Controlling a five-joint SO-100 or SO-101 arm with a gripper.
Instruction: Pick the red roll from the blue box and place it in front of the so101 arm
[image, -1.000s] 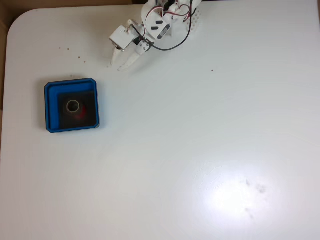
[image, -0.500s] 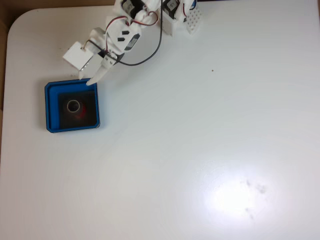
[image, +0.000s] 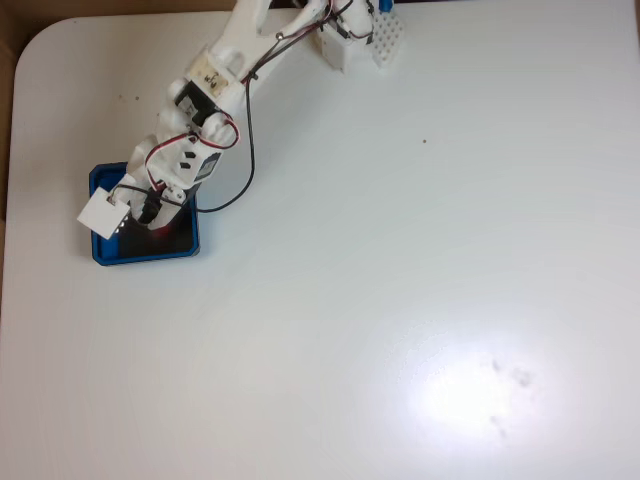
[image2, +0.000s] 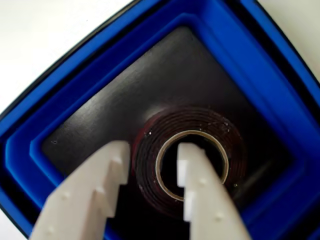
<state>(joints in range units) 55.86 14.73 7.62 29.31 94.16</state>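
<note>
The blue box sits at the table's left in the fixed view. The white so101 arm stretches from the top edge down over it. My gripper hangs inside the box, and a sliver of the red roll shows beneath it. In the wrist view the red roll lies flat on the black floor of the blue box. My gripper is nearly shut above the roll's left wall. Both fingers are still above the roll.
The arm's white base stands at the table's top edge. The white table spreads to the right and below the box, with a few dark specks. The table's rounded left edge lies close to the box.
The arm has swung left and reached down from near its base. The gripper went from above the box's top rim to inside it, now covering most of the roll.
</note>
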